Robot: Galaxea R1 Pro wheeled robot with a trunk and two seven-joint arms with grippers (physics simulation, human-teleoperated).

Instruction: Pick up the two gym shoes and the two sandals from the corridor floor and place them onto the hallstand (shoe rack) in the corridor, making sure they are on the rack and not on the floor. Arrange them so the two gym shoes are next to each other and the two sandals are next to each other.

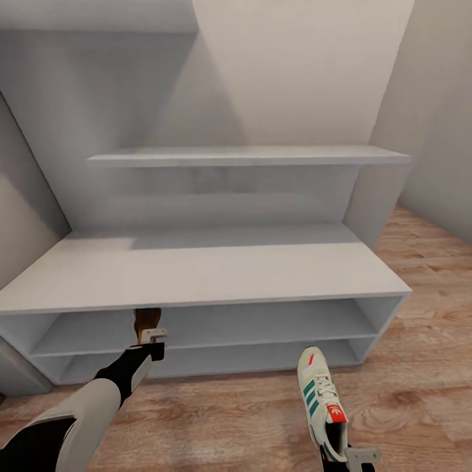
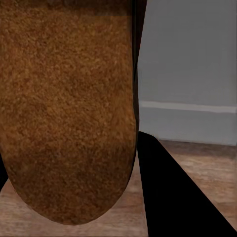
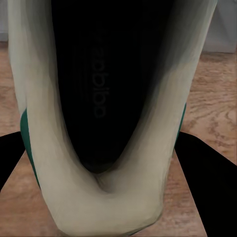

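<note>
Left tool (image 1: 153,338): closed on a brown sandal (image 1: 147,321), at the hallstand (image 1: 203,272) upper shelf opening.
Right tool (image 1: 357,459): grips a gym shoe (image 1: 321,400) by its heel, before the hallstand.

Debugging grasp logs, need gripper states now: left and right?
Left gripper: closed on a brown sandal, at the shoe rack front.
Right gripper: closed on a white sneaker.

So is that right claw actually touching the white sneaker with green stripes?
Touching: in the head view the right gripper clamps the sneaker's heel; the right wrist view shows its fingers flanking it.
</note>
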